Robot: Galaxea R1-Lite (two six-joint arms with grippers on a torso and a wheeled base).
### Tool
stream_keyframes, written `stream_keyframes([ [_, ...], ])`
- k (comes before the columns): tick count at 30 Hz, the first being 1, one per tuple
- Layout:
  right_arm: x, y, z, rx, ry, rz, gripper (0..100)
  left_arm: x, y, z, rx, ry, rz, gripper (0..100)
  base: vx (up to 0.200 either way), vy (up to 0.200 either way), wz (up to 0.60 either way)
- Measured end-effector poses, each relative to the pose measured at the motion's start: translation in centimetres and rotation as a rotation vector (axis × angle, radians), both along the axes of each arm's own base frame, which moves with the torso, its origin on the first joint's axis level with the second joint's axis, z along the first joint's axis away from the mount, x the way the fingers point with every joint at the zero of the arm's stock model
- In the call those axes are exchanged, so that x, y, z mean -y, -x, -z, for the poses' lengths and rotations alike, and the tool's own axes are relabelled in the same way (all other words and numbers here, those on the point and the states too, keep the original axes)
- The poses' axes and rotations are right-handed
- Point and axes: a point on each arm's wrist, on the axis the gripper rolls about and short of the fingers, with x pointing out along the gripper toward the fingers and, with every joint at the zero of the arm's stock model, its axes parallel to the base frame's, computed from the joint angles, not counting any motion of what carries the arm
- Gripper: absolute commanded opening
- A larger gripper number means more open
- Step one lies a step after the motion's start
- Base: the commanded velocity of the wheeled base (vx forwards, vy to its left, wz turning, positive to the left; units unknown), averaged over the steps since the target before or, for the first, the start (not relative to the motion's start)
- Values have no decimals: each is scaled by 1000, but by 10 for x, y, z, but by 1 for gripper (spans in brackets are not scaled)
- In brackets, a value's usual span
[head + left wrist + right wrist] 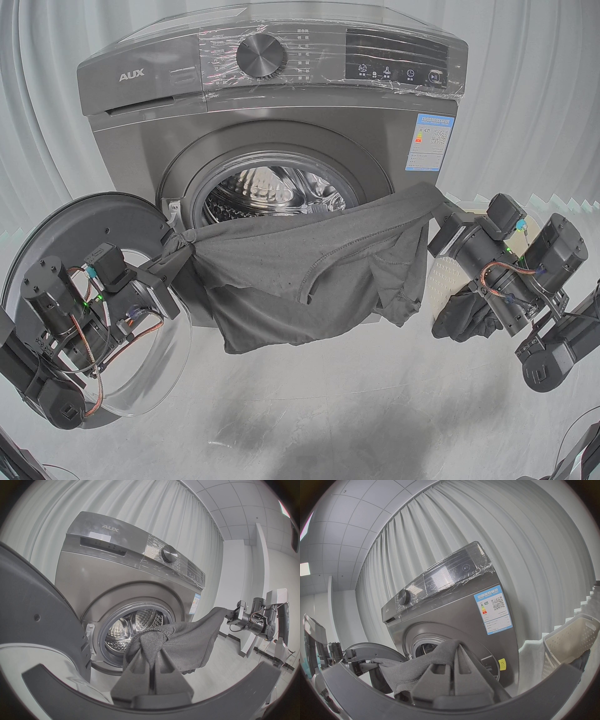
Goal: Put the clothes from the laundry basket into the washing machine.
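A dark grey garment (312, 275) hangs stretched between my two grippers, just in front of the washing machine's (269, 125) open drum (269, 190). My left gripper (181, 245) is shut on the garment's left end, beside the open round door (69, 237). My right gripper (440, 215) is shut on the right end, slightly higher. From the left wrist, the garment (184, 639) bunches between the shut fingers (137, 664). From the right wrist, the garment (425, 664) drapes over the fingers (465, 667).
A cream laundry basket (568, 639) stands right of the machine, with another dark garment (465, 315) hanging over its side behind my right arm. The open door (31, 605) swings out to the left. Pale floor lies below the garment; curtains surround the machine.
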Motion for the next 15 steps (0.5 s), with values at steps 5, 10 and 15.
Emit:
stream_keyframes([
  [5,1,0,-1,3,-2,0,0,-2,2,-6,22,15,-2,0,0,0,0],
  [10,3,-1,-2,8,-5,7,0,-7,1,-10,35,18,-14,0,0,0,0],
  [15,3,-1,-2,8,-5,9,0,-9,1,-11,39,18,-17,0,0,0,0],
])
